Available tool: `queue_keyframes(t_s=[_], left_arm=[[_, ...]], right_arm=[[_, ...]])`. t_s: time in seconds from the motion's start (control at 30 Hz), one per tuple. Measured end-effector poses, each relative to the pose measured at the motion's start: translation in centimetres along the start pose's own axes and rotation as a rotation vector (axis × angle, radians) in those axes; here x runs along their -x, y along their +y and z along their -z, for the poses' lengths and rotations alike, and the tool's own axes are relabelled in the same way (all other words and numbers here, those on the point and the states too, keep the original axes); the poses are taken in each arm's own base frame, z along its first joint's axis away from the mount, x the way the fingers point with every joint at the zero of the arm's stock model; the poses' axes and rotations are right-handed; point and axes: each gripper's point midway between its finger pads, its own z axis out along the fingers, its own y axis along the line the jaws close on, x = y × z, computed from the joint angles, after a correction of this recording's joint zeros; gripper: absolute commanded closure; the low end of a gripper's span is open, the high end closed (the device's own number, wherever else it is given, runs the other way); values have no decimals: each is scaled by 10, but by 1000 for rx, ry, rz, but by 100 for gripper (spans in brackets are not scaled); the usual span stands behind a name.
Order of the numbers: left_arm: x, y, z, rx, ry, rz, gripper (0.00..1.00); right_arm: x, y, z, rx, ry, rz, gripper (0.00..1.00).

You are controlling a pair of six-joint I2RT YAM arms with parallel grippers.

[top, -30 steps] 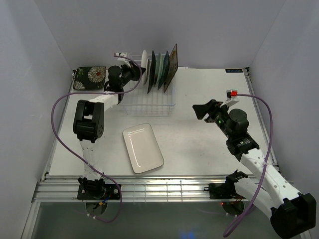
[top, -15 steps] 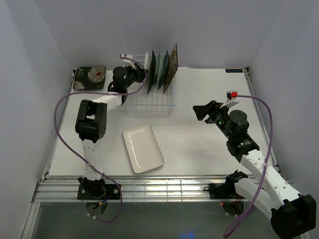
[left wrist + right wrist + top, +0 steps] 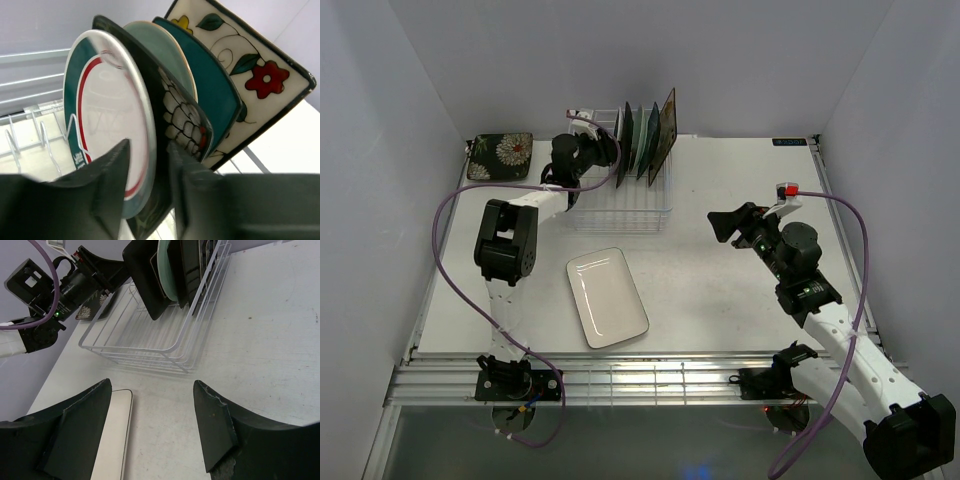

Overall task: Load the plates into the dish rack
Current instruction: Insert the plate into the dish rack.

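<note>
Up at eleven o'clock on the table (image 3: 740, 320), the dish rack (image 3: 620, 210) holds five plates standing on edge, packed face to face at its twelve-o'clock end. Counting from the nine-o'clock side, they are the round white green-rimmed plate (image 3: 107, 125), a dark floral square plate (image 3: 185, 127), the round mint-green plate (image 3: 165, 47) and the teal square plate (image 3: 215, 87). The cream floral square plate (image 3: 250, 60) closes the row at the three-o'clock end.

The left gripper (image 3: 147, 150) sits at the rack's nine-o'clock side. Its jaws are part-way apart, astride the lower rim of the green-rimmed plate. In the wrist view one finger (image 3: 107, 190) lies in front of that plate's face. A sliver of gap shows between the rim and the other finger, so nothing is pinched.

Two plates lie flat outside the rack. The white rectangular plate (image 3: 607, 297) is at seven o'clock from the table's middle, just toward six o'clock from the rack and not touching it. The second dark floral plate (image 3: 500, 157) is in the ten-o'clock corner, apart from the rack.

Over at three o'clock, the right gripper (image 3: 152, 390) hangs above the table, pointing toward the rack. Its jaws are spread wide with nothing between them.
</note>
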Motion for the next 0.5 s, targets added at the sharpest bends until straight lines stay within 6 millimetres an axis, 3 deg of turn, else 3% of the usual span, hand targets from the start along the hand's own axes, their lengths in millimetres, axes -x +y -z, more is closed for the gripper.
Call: queue_keyframes(t_s=[0.1,0.2,0.5], left_arm=[[4,-2,-2,-3,-10,-13,31],[6,4,-1,13,-15,-25,22],[11,11,3,45,-5,-56,10]], right_arm=[[0,0,0,0,-1,0,28],[1,0,0,1,-2,0,27],[0,0,1,0,-1,0,27]])
